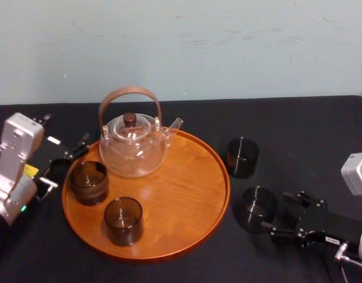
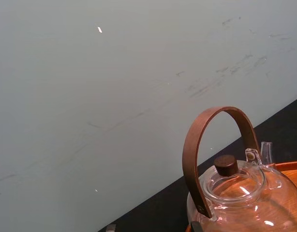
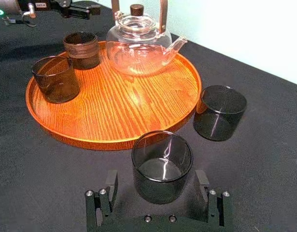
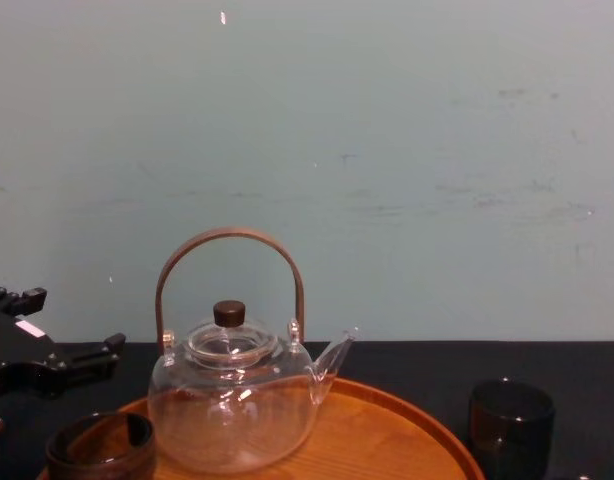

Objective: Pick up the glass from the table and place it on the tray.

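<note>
A dark smoked glass (image 3: 162,165) stands upright on the black tabletop (image 1: 305,127) at the lower right of the head view, just off the rim of the round wooden tray (image 1: 184,194) and not yet on it. The right claw (image 3: 156,178) brackets the glass with its fingers (image 3: 111,183) spread open, and a sliver of gap shows on either side, so nothing is gripped. A second dark glass (image 1: 242,157) sits on the cloth nearby, a little up-frame and likewise beside the tray. On the tray, two more glasses (image 1: 88,181) (image 1: 122,220) occupy the left and lower-left portion, with a clear glass teapot (image 1: 134,146) at the upper left, its spout pointing right. The left claw (image 1: 68,158) is parked at the left edge of the frame, beside the tray; it is open. The likely hazards: smooth glass could slip or tilt if the claw closes off-centre or too lightly, a low carry could clip the tray's raised rim, and a wide swing could knock the neighbouring glass or the teapot's spout. The bare wood on the tray's right side looks the safest landing.
</note>
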